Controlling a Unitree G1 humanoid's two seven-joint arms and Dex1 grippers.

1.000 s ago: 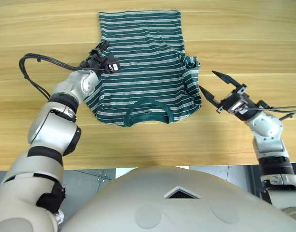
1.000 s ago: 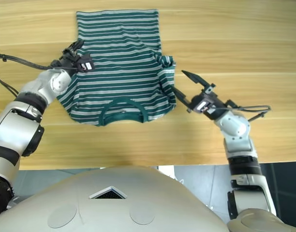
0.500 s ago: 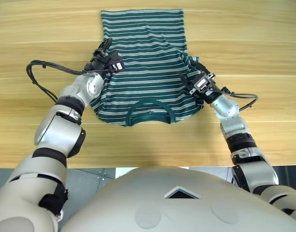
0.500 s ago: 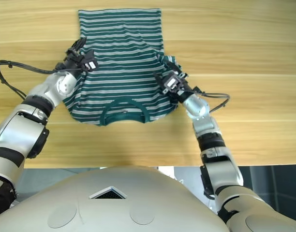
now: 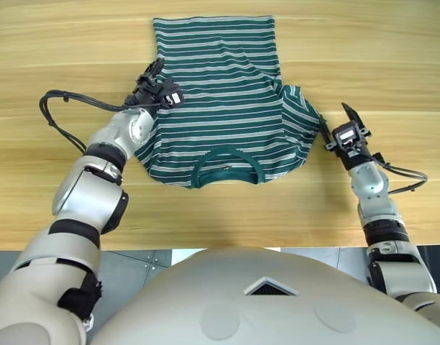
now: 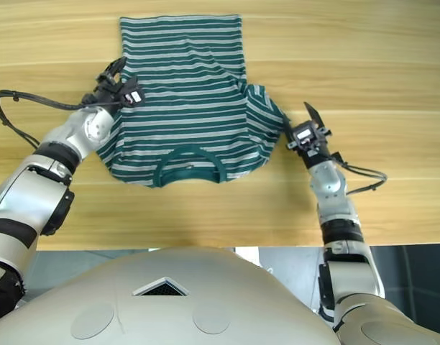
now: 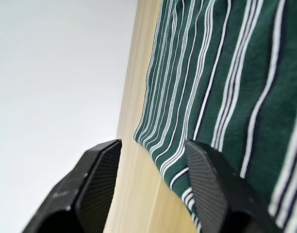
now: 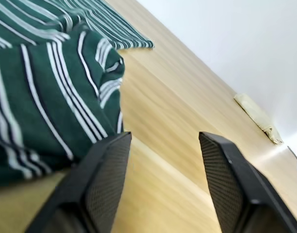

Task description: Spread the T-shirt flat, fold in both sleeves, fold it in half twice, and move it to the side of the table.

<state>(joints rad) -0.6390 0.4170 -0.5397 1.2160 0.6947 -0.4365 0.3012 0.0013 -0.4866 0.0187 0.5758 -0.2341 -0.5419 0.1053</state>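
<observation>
Lying spread on the bench (image 5: 392,57), the striped T-shirt (image 5: 220,86) has its left edge partly covered by the left fingers (image 5: 149,70), held wide apart. The right fingers (image 5: 333,115), also wide, sit just beside its bunched right sleeve (image 5: 300,108); whether they touch it is unclear.

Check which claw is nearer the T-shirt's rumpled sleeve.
Right. The right claw sits open just beside the rumpled sleeve, at its outer edge. The left claw is open over the opposite edge of the T-shirt.

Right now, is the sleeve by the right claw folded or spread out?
Spread out, wrinkled: the sleeve sticks past the T-shirt toward the right claw.
</observation>
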